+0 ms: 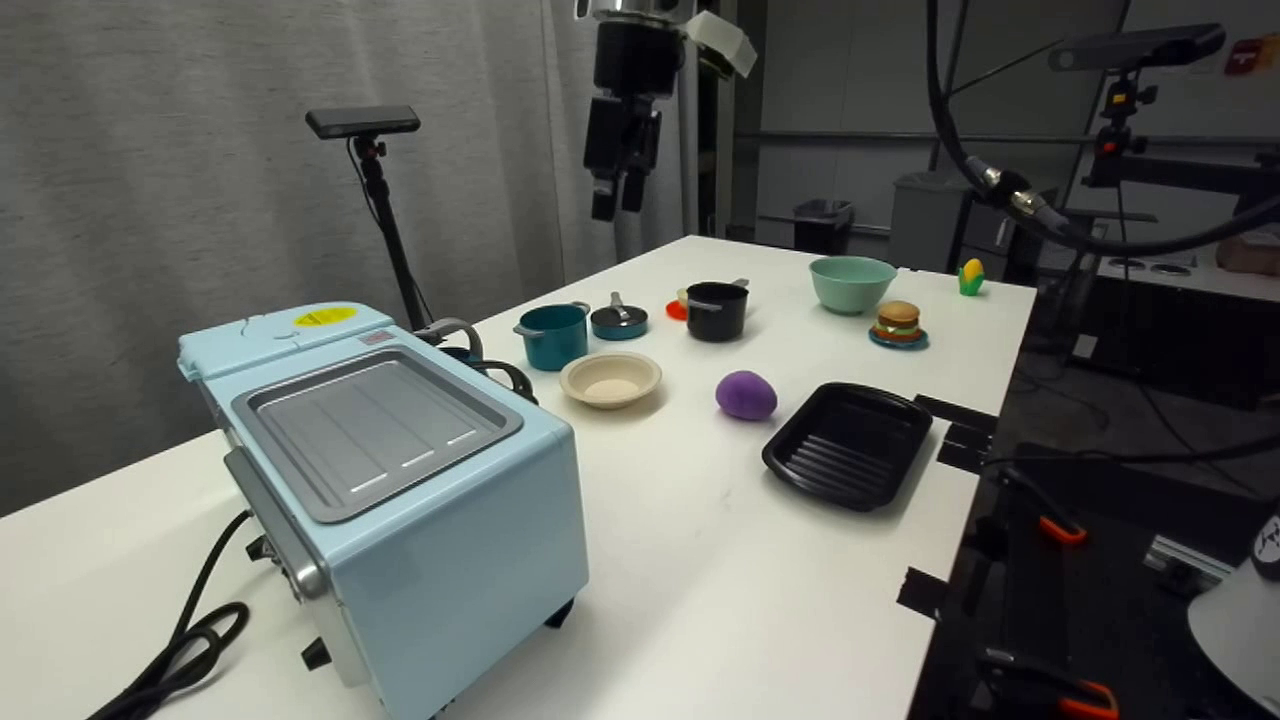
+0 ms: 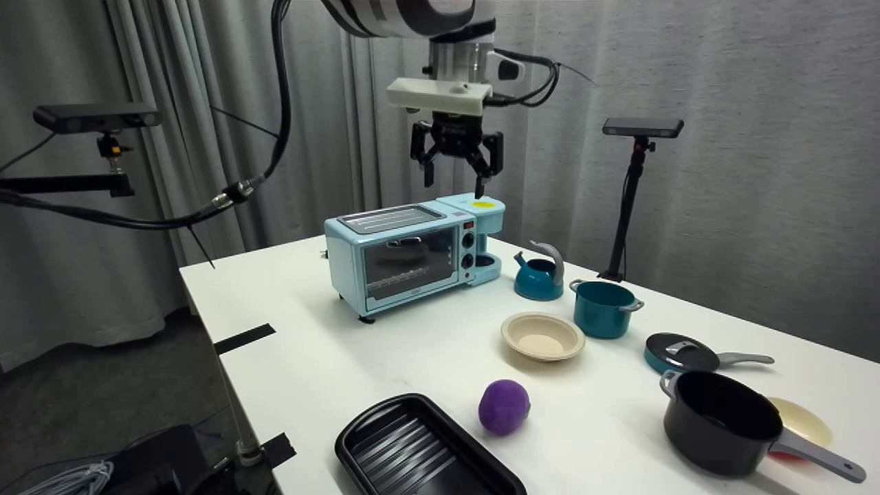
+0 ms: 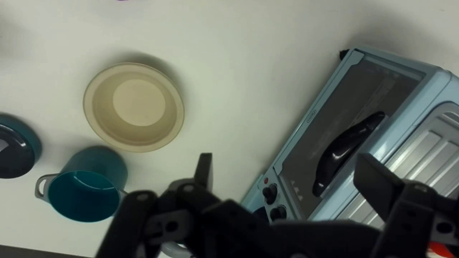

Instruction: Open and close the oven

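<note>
The pale blue oven (image 1: 470, 570) stands on the white table and shows in both exterior views (image 2: 344, 258). In an exterior view its dark glass door (image 2: 405, 265) faces the table's middle and looks shut, flush with the front. In the wrist view the oven (image 3: 304, 120) lies at the right, with a curved black handle (image 3: 340, 152) near the door's upper edge. Two black knobs (image 3: 270, 193) sit beside the door. My gripper (image 2: 454, 182) is open and empty, raised above the oven and touching nothing. Its spread fingers also show in the wrist view (image 3: 288, 172).
A beige bowl (image 2: 543, 335), a teal pot (image 2: 601, 313) and a teal kettle (image 2: 538, 282) stand near the oven. A purple toy (image 2: 504, 407) and a black ridged tray (image 2: 419, 450) lie farther out. A black cord (image 1: 190, 650) lies behind the oven.
</note>
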